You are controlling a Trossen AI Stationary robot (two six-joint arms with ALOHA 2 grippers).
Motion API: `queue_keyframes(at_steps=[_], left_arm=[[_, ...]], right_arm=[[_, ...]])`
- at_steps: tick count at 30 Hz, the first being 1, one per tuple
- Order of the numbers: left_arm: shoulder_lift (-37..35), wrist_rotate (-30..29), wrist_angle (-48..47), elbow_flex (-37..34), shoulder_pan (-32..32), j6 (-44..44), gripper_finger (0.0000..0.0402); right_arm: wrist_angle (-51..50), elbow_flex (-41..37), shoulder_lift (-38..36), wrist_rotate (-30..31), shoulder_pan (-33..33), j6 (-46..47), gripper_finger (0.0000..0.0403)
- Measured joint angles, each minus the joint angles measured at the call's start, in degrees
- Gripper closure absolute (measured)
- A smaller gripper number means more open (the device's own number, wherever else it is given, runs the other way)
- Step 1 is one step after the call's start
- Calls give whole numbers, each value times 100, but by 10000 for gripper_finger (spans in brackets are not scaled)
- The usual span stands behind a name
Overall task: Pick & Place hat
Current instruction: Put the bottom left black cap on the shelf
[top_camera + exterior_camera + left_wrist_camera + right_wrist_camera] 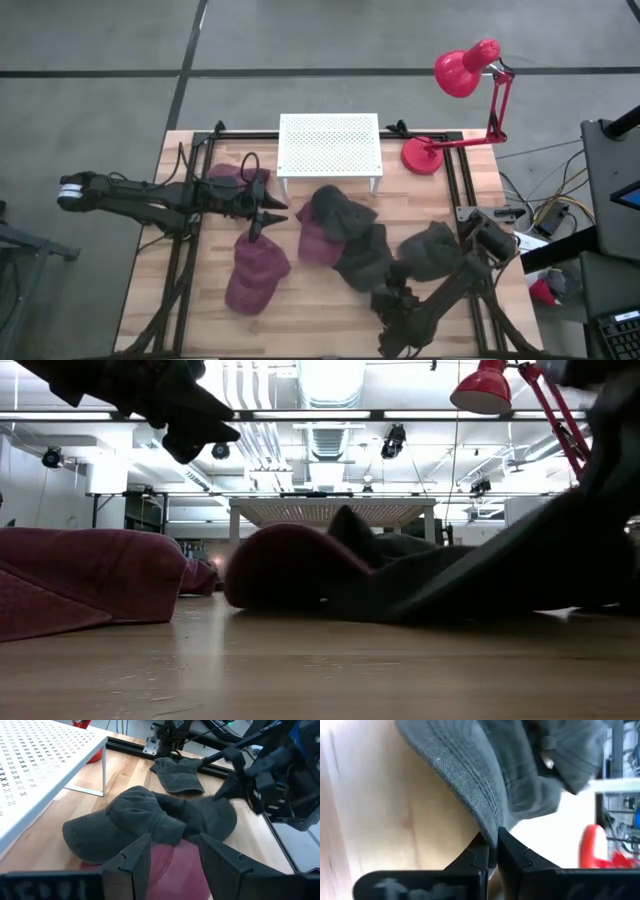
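Several caps lie on the wooden table. A dark grey hat (pixel 364 258) lies low in a central pile with another grey hat (pixel 338 208) and a maroon hat (pixel 312 243). A third grey hat (pixel 432 250) lies to their right. Two more maroon hats rest flat at the left (pixel 255 277) (pixel 232 178). My right gripper (pixel 392 293) is at the pile's near right side, shut on the grey hat's brim. My left gripper (pixel 266 218) hovers open between the two left maroon hats, facing the pile (pixel 150 815). My right gripper pinches the grey hat's brim at its edge (pixel 490 827) between the two fingers (pixel 479 851). It comes from the table's near side. The brim runs away from the fingertips toward the crown (pixel 555 765). Whether the hat is lifted clear, I cannot tell.
A white perforated rack (pixel 330 145) stands at the table's far middle, with a red desk lamp (pixel 465 70) on its base (pixel 422 156) to its right. Black rails (pixel 462 185) run along the table's sides. Bare wood lies at the near middle (pixel 320 310).
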Motion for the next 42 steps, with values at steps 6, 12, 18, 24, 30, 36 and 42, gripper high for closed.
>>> queue_keyframes(at_steps=[6,12,18,24,30,36,42], left_arm=[[2,15,145,0,-24,102,239],[2,15,354,36,-24,227,239],[2,15,453,227,-24,304,239],[2,11,452,583,-24,311,239],[2,-2,453,959,-24,529,239],[2,-11,467,1199,-23,726,239],[2,-318,474,1328,-22,790,239]], right_arm=[[-952,256,-963,115,2,418,393],[-957,384,-2255,752,-141,671,394],[-942,719,-3286,2316,-146,628,394],[-599,893,-3968,4809,-155,232,392],[810,892,-4223,5526,-256,-2402,392],[3363,1087,-3875,5538,-784,-7030,391],[5925,1087,-3618,4186,-1723,-11244,391]])
